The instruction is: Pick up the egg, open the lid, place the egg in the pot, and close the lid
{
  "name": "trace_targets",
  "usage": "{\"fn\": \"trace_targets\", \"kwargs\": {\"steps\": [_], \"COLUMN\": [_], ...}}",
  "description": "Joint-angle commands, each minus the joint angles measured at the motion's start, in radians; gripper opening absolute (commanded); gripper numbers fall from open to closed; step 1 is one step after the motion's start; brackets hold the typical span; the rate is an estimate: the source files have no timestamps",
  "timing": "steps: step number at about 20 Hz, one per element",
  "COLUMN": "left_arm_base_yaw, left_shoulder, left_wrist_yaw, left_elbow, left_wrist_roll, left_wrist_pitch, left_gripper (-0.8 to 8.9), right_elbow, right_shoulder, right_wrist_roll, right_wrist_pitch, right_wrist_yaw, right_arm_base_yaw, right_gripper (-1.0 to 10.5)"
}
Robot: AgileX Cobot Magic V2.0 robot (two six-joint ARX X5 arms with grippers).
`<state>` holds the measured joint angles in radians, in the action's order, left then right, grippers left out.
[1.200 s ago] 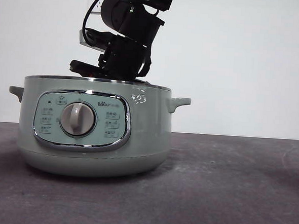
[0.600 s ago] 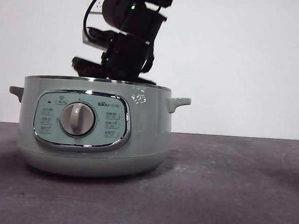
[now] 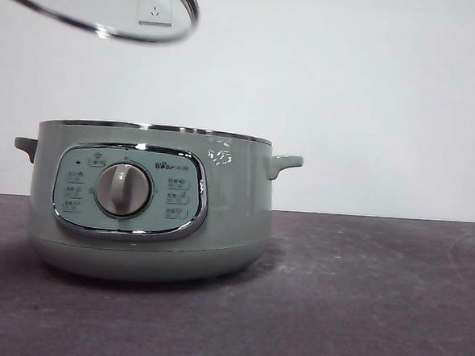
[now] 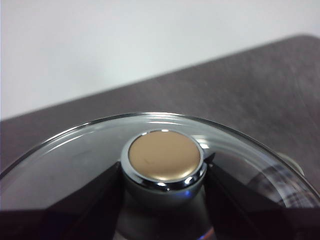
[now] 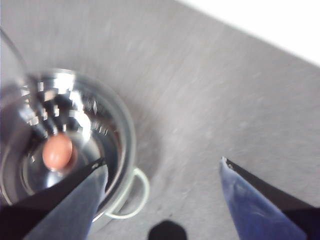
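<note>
From the front I see the dark arm that hung over the pot [image 3: 151, 201] half a second ago is gone from view, and the lid [image 3: 95, 8] now shows at about eleven o'clock, tilted, high and well clear of the chrome rim; I read that as the drop being done and the closing step coming next. On the right wrist view the egg [image 5: 57, 151] lies on the shiny floor of the pot [image 5: 127, 130], apart from everything; the right pincer [image 5: 162, 190] hangs above and off to the side of the pot, its jaws spread wide with nothing between them. On the left wrist view the left pincer [image 4: 162, 200] has its two jaws pressed against either side of the knob [image 4: 164, 161], so it carries the lid [image 4: 75, 150] by that knob above the desk [image 4: 240, 90]. Nothing but the egg shows inside the pot; the desk [image 3: 359, 298] around it is dark grey. What remains, I judge, is to bring the lid down level onto the rim.
</note>
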<state>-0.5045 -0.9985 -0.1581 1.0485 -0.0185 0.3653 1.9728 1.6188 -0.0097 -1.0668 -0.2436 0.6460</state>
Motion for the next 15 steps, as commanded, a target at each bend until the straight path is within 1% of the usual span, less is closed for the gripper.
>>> {"fn": "trace_targets", "kwargs": {"steps": [1, 3, 4, 6, 8, 13, 15], "left_arm_base_yaw": [0.0, 0.0, 0.0, -0.001, -0.001, -0.01, -0.018], "left_shoulder": [-0.047, -0.102, -0.128, -0.179, -0.219, -0.294, -0.322], "left_wrist_yaw": [0.01, 0.017, 0.037, 0.063, 0.065, 0.085, 0.086], "left_elbow": [0.007, 0.007, 0.007, 0.007, 0.007, 0.007, 0.007], "left_wrist_roll": [0.006, 0.026, 0.027, 0.05, 0.066, 0.102, 0.103], "left_wrist_pitch": [-0.059, -0.073, -0.089, -0.137, -0.177, -0.209, -0.222], "left_gripper": [-0.08, -0.08, -0.08, -0.08, -0.08, -0.08, -0.08], "right_elbow": [0.0, 0.0, 0.0, 0.0, 0.0, 0.0, 0.0], "right_shoulder": [-0.051, -0.105, -0.129, -0.171, -0.2, -0.231, -0.233], "right_wrist_roll": [0.021, 0.028, 0.037, 0.043, 0.045, 0.047, 0.056], "right_wrist_pitch": [-0.014, -0.033, -0.042, -0.061, -0.08, -0.127, -0.135], "right_wrist_yaw": [-0.002, -0.001, -0.002, -0.002, -0.002, -0.002, -0.002], "right_arm_base_yaw": [-0.019, -0.03, -0.032, -0.033, -0.033, -0.033, -0.033], "right_gripper": [3.8, 3.8, 3.8, 3.8, 3.8, 3.8, 3.8]}}
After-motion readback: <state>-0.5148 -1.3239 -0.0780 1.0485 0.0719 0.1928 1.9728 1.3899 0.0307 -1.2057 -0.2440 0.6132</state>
